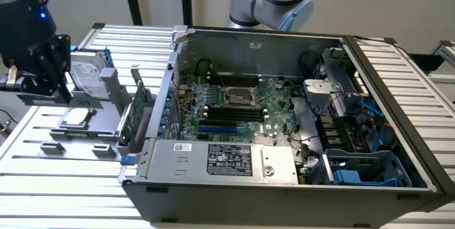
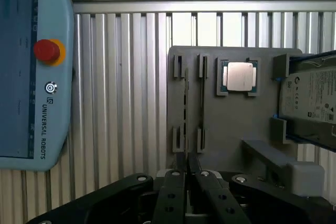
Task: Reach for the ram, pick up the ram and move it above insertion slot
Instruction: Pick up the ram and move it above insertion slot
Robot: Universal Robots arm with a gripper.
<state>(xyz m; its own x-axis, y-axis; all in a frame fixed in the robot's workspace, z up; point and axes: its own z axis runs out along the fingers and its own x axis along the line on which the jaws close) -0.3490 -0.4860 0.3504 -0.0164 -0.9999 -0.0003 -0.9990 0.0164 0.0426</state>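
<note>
My black gripper (image 1: 37,95) hangs at the exterior view's far left, over the grey fixture tray (image 1: 42,138) beside the open computer case. Its fingers are shut on the ram (image 1: 51,100), a thin green stick held level just under them and a little above the tray. In the wrist view the ram (image 2: 185,109) is edge-on, running out from the shut gripper (image 2: 185,157) over the tray's left pair of holder clips (image 2: 178,67). The long black insertion slots (image 1: 231,113) lie on the motherboard below the silver processor socket (image 1: 238,97), well toward the exterior view's right of the gripper.
The tray also carries a hard drive (image 1: 89,73), a loose processor (image 2: 240,76) and an upright green expansion card (image 1: 136,113). A short blue slot (image 1: 217,130) lies below the black ones. The case wall (image 1: 165,96) stands between tray and motherboard. A teach pendant (image 2: 31,77) lies nearby.
</note>
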